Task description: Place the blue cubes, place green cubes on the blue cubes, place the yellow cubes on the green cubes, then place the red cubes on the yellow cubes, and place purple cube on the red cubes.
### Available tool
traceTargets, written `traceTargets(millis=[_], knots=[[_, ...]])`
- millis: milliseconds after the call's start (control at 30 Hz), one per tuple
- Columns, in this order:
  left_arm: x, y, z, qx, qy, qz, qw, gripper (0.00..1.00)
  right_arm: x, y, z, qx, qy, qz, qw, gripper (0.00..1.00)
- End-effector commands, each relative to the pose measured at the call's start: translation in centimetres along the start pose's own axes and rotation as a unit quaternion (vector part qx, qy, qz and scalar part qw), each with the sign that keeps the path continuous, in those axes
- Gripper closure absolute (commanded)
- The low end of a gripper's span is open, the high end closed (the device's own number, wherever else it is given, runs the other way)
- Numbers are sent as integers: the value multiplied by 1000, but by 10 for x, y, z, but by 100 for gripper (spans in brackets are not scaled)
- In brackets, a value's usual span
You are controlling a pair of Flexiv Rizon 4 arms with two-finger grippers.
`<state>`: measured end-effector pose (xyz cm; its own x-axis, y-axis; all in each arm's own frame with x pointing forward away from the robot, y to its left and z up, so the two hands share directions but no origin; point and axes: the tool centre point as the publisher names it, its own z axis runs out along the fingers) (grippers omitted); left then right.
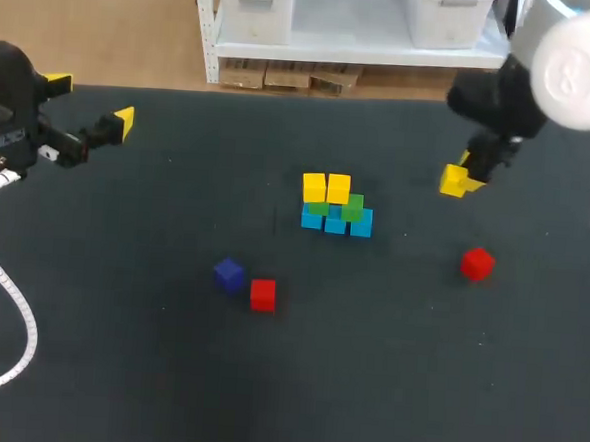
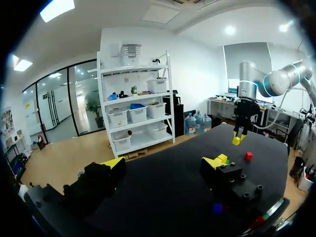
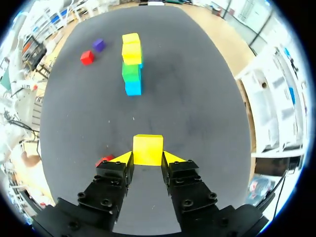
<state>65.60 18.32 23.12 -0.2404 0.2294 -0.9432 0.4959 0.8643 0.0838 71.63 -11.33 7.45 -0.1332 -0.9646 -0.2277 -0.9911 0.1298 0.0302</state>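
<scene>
Dark table (image 1: 116,370), a part-built stack at its middle, one yellow cube held aloft at the right.

The yellow cube (image 3: 147,148) is clamped between the fingers of the right gripper (image 3: 147,159), above the table and well apart from the stack (image 1: 336,208), where two yellow cubes top green ones over blue. It looks light and rigid, with smooth flat faces; a pinch on two opposite sides suits it, though a slack one might let it slip. A red cube (image 1: 478,263) lies near it, a second red cube (image 1: 262,294) just beside the purple cube (image 1: 229,274). The left gripper (image 1: 90,103) hangs at the table's left, fingers apart, empty. The stack's green and blue cubes overlap, so their number is hard to tell.
</scene>
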Motion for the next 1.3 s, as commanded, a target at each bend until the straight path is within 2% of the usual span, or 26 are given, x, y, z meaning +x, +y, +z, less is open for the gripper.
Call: traceTargets(millis=[33,300,433,667,900,1300], knots=[[0,3,-1,4,-1,0,1000,0,-20,-8,7,-9,11,-10,1000,100],[0,3,-1,4,-1,0,1000,0,-47,-1,9,-3,14,-24,1000,100],[0,3,-1,4,-1,0,1000,0,-60,10,7,7,16,-41,999,100],[0,3,-1,4,-1,0,1000,0,-76,17,17,8,32,-58,998,100],[0,3,-1,4,-1,0,1000,0,-89,25,28,11,46,-78,996,100],[0,3,-1,4,-1,0,1000,0,-104,24,41,-3,57,-90,994,100]])
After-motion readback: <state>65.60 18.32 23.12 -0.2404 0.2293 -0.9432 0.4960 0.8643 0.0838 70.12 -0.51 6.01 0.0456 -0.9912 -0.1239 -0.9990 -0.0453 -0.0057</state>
